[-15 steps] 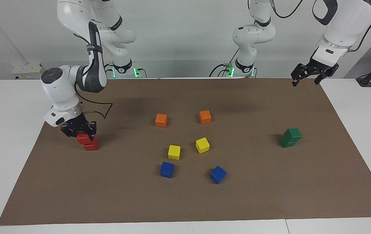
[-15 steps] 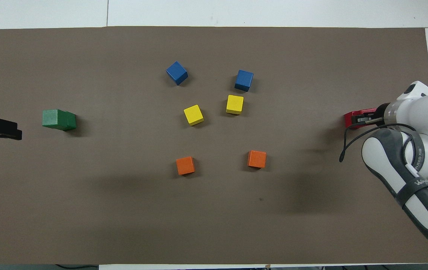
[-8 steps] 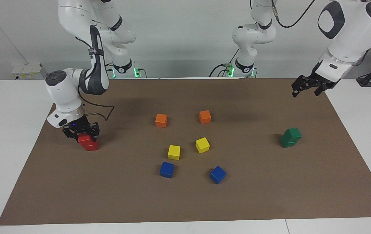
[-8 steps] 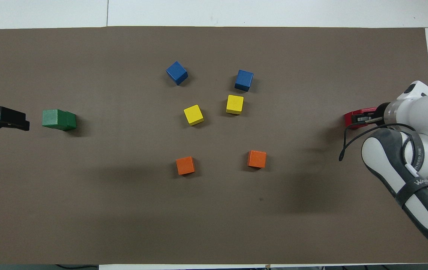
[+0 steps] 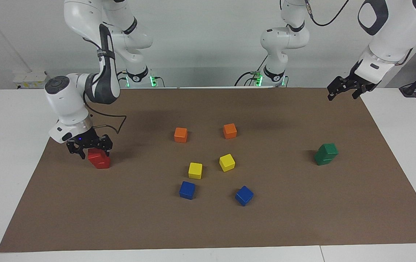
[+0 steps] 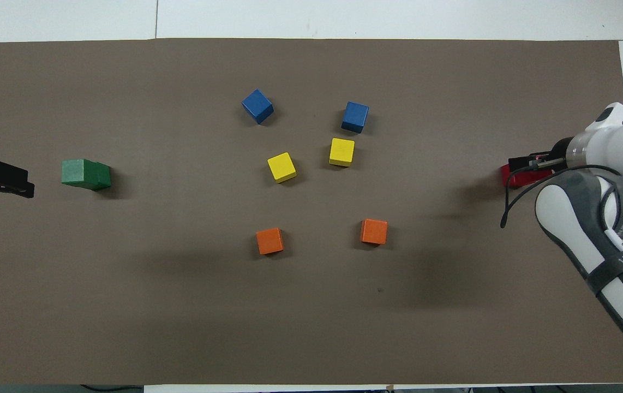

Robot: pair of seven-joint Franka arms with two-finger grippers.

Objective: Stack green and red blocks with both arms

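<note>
Two red blocks stand stacked, the top one a little askew, near the mat's edge at the right arm's end; they also show in the overhead view. My right gripper is open, its fingers spread around the top of the upper red block. Two green blocks stand stacked and offset at the left arm's end, and show in the overhead view too. My left gripper hangs open and empty in the air over the middle of the mat's edge at the left arm's end.
In the middle of the brown mat lie two orange cubes, two yellow cubes and two blue cubes.
My right gripper has opened, let go of the upper red block and lifted slightly. My left gripper has shifted only a little in the air.
</note>
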